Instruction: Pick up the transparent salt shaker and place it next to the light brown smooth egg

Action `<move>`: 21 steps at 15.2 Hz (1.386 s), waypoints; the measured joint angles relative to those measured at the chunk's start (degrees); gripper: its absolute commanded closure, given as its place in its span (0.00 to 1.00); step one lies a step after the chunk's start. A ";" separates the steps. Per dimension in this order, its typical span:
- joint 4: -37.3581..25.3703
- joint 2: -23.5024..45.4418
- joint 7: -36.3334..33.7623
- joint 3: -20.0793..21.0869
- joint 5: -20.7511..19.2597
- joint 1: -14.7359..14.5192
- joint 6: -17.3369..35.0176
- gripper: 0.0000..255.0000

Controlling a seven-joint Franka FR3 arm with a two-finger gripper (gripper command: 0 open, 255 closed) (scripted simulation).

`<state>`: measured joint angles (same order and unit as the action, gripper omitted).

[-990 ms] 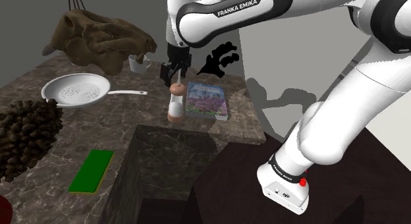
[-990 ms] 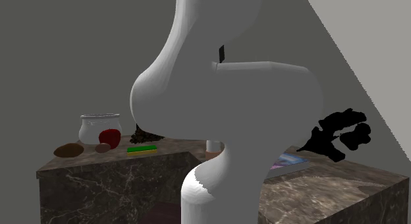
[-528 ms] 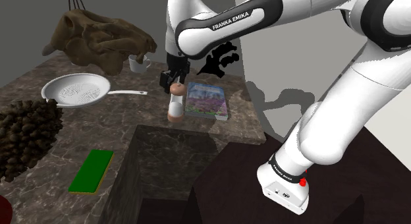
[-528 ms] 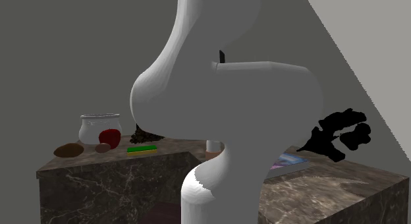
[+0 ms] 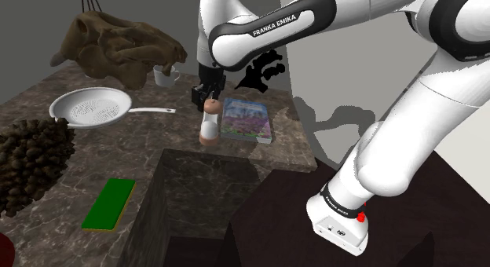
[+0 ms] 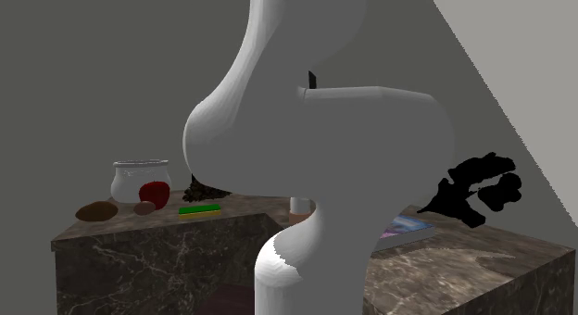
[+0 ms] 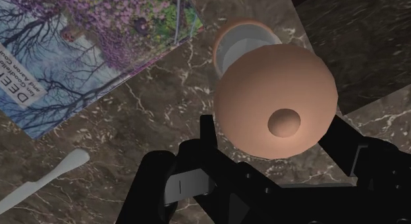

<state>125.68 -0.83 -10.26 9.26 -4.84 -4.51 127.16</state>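
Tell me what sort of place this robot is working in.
Probably a home kitchen: a dark marble counter carries a white round frying pan and a pale salt shaker with a rounded light brown top.

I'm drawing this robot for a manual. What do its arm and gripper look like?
The arm is made of smooth, rounded white segments with dark joints; one dark band carries white FRANKA EMIKA lettering. Its lowest segment bears a small red button. The gripper is all black and angular, with a small pale label on its body.
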 measured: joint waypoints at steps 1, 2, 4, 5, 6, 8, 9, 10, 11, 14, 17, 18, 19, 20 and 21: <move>-0.02 0.00 0.00 0.00 0.00 0.00 0.00 1.00; -0.03 0.01 -0.01 0.00 -0.01 0.00 0.00 1.00; -0.04 0.02 -0.01 0.00 -0.01 0.00 -0.02 1.00; -0.05 0.03 -0.01 0.00 -0.01 0.00 -0.01 1.00; -0.05 0.03 -0.01 0.00 -0.01 0.00 -0.01 1.00; -0.03 0.02 0.00 0.00 -0.01 0.00 0.01 1.00; -0.18 -0.09 0.05 0.00 0.04 0.00 -0.29 1.00; -0.39 -0.47 0.14 0.00 0.16 -0.01 -0.89 1.00; -0.72 -0.70 0.27 -0.02 0.23 0.01 -1.44 1.00; -2.27 -1.47 0.49 0.01 0.51 -0.03 -3.74 1.00; -3.44 -2.53 0.86 -0.04 0.81 -0.02 -5.93 1.00; -3.93 -2.76 1.03 -0.09 0.88 0.02 -6.64 1.00; -4.48 -3.00 0.97 -0.02 0.96 -0.05 -7.45 1.00; -5.00 -3.25 1.03 -0.01 1.04 -0.07 -8.21 1.00; -5.54 -3.52 1.17 -0.04 1.11 -0.05 -9.01 1.00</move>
<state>120.15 -4.35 -9.09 9.22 -3.73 -4.55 118.15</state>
